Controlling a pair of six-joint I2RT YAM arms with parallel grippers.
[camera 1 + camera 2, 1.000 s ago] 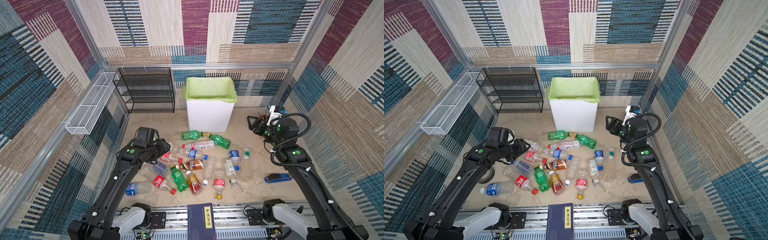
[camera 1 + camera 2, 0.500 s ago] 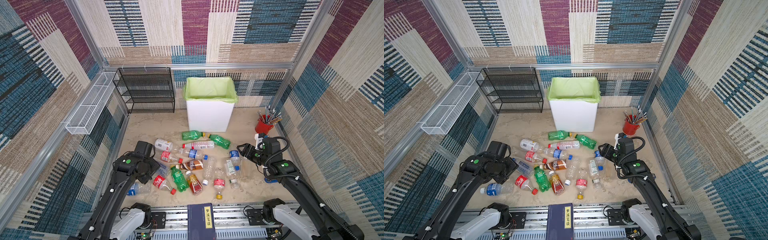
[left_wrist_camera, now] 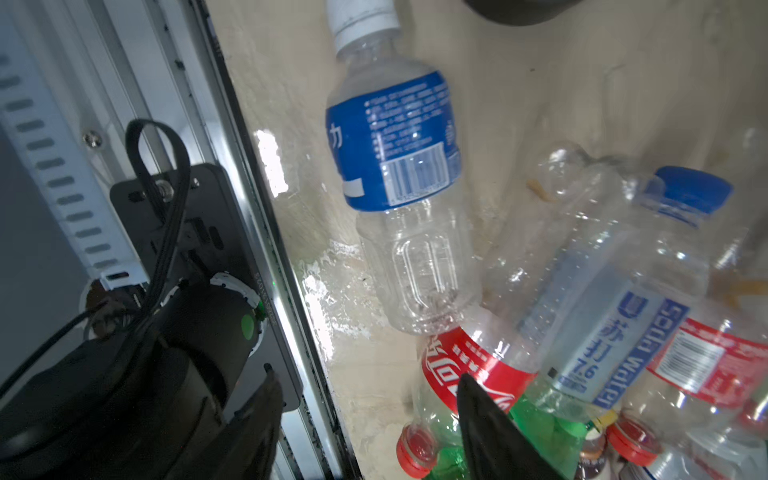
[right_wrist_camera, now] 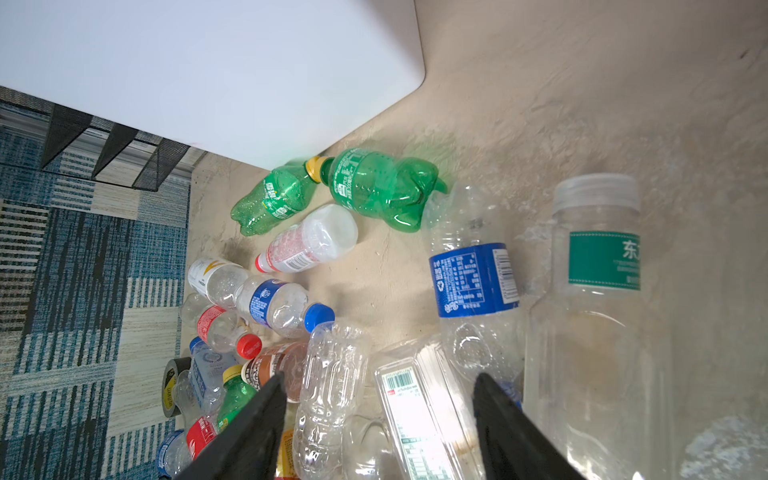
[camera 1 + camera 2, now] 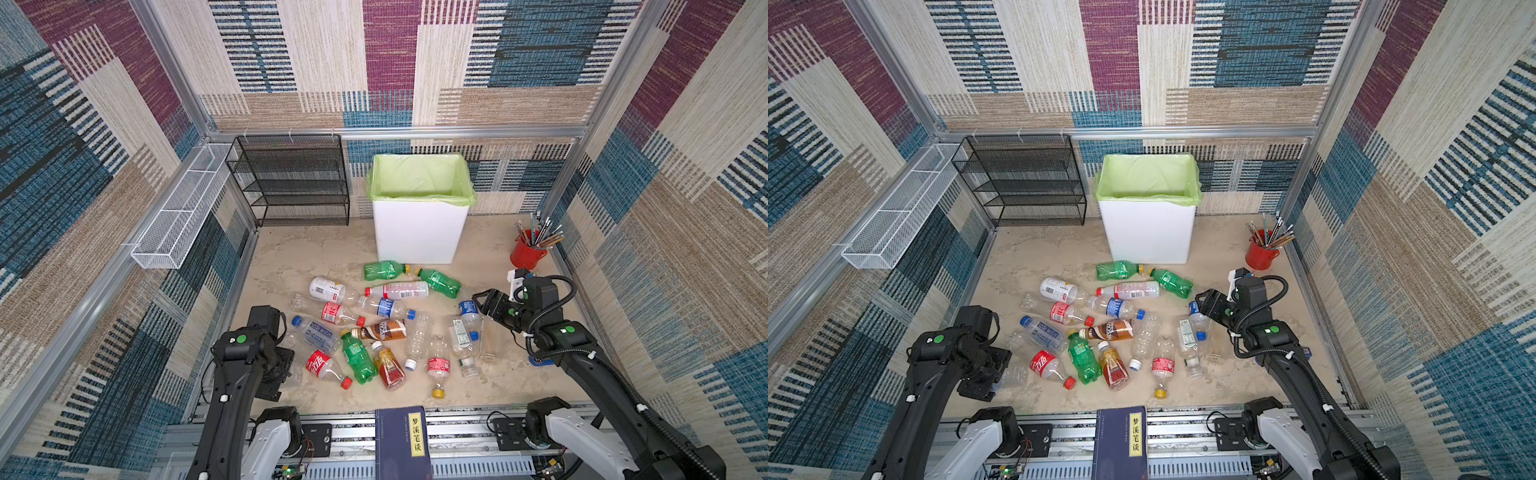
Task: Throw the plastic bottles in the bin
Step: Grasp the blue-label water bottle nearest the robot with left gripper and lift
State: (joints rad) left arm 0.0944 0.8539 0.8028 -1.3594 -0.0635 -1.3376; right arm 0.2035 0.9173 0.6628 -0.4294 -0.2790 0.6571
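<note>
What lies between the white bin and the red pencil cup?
Nothing: in both top views the floor between the bin and the cup is bare.

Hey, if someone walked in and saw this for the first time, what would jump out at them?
First the plastic bottles, a colourful jumble lying across the middle of the floor. Behind them the bin, white with a light green bag over its rim, stands at the back, and a red cup of pencils sits to the right.
</note>
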